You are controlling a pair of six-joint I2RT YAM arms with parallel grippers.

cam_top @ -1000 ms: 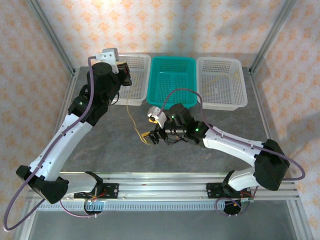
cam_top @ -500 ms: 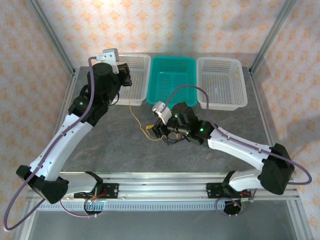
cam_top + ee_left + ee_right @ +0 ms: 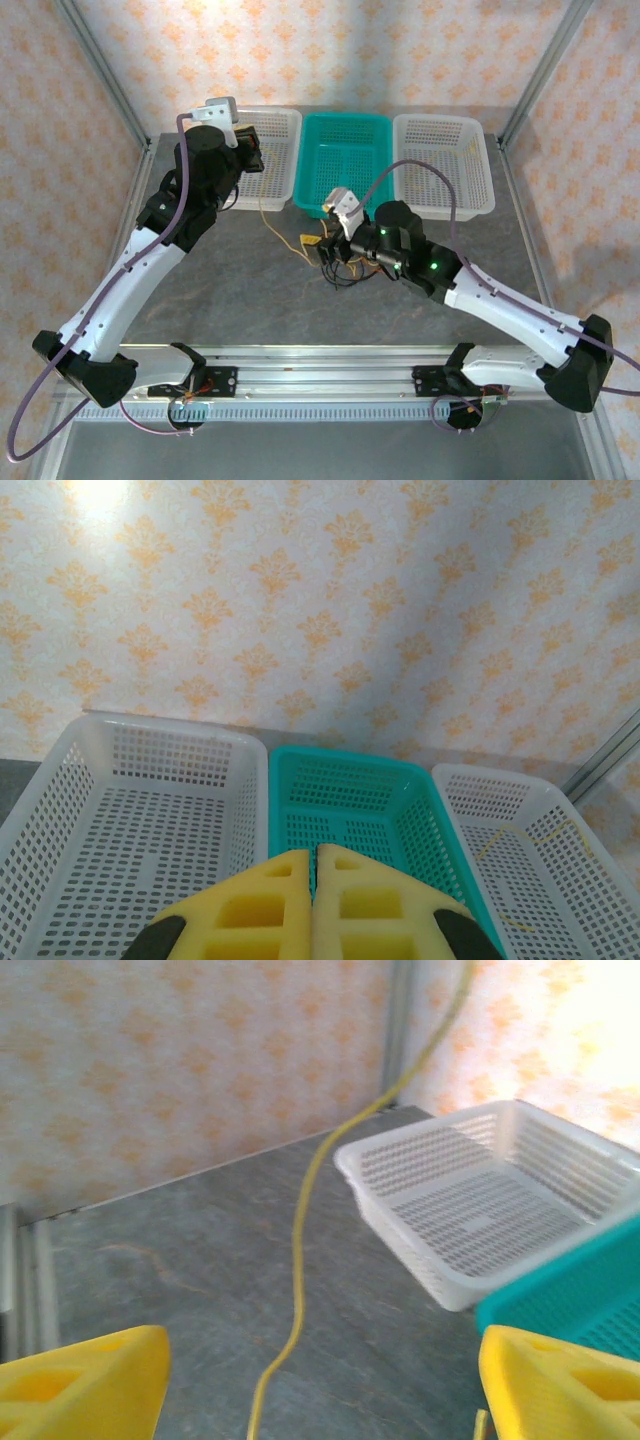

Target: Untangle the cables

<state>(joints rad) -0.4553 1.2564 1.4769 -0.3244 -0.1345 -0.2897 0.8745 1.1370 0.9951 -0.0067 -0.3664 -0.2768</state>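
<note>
Left gripper (image 3: 248, 158): high at far left, over the left white basket (image 3: 150, 810). Your wrist view has its fingers (image 3: 280, 900) pressed flat together. A yellow cable (image 3: 262, 215) hangs from it in a slack curve, passes the near rim of that basket, meets the grey table (image 3: 230, 290) and runs right into the bunch. (The pinch point itself is hidden by the fingers.)

Teal basket (image 3: 345, 800): middle of the far row, touching the left one.

The cables (image 3: 335, 262): bunched on the table just near of the teal basket, well right of the left gripper. Yellow and orange-brown strands sit at the left of the bunch. Thin black loops (image 3: 345, 275) spill toward you.

Right gripper (image 3: 322, 245): raised at the far-left side of that bunch. You can see its fingers (image 3: 90, 1380) spread wide in its wrist view. The yellow cable lies between them, touching neither, and climbs away off the table. Nothing is held here.

Right white basket (image 3: 520, 880): far right. A separate yellow strand (image 3: 520, 842) lies inside it, well apart from both grippers.
</note>
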